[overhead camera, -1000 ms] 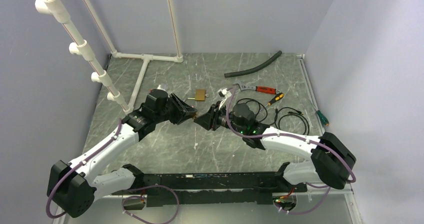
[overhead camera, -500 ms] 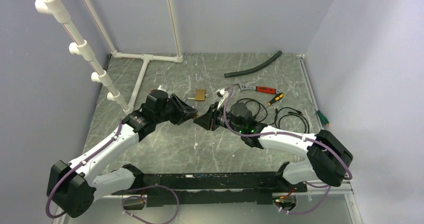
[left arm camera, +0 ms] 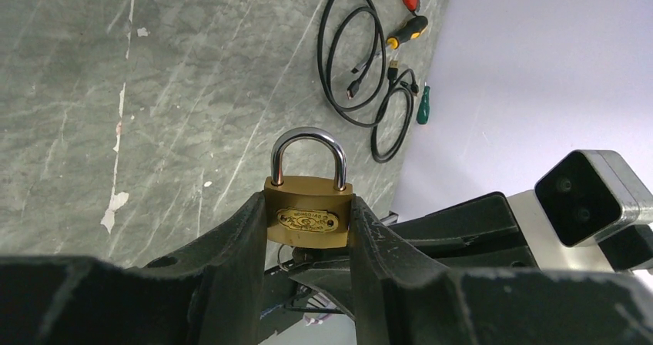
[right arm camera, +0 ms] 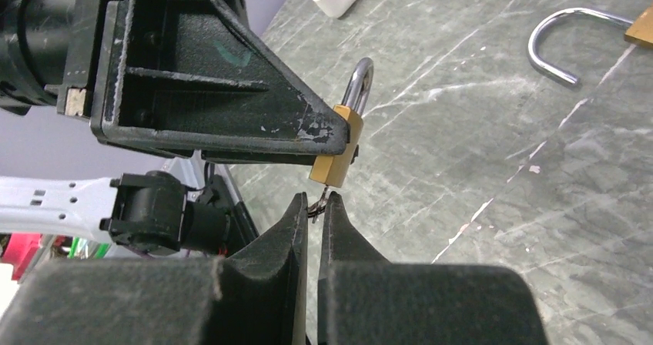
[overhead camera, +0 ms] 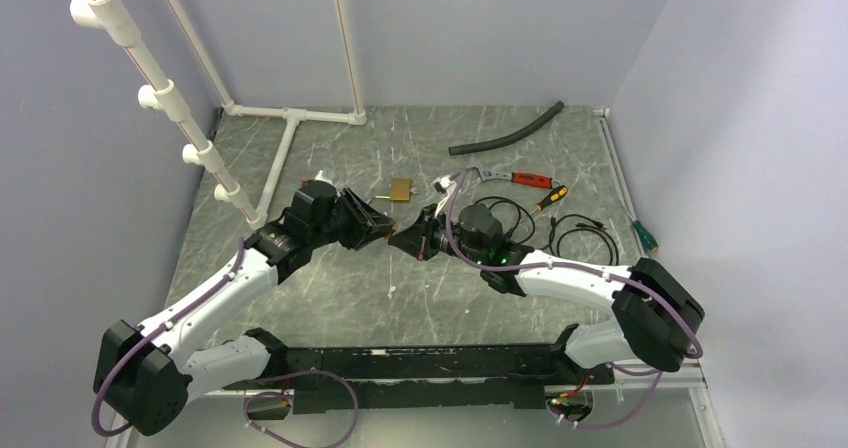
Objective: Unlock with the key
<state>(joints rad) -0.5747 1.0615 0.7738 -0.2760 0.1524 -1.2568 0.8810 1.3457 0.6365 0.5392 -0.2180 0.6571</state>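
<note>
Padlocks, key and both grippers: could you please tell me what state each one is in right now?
held padlock: shackle closed, not yet unlocked.
key: at the held padlock's underside, pinched.
left gripper: shut on the held padlock.
right gripper: shut on the key.
second padlock: lying loose, shackle open.

The top camera sits high behind the arm bases and looks down and forward over the whole table (overhead camera: 420,298), from far away. The left wrist camera looks along its own fingers (left arm camera: 231,260), very near the padlock (left arm camera: 309,206), facing 3 o'clock, where the green screwdriver (left arm camera: 423,106) lies. The right wrist camera looks along its own fingers toward 10 o'clock, also very near. Both wrist views share this padlock. The top and left wrist views share the screwdriver.
</note>
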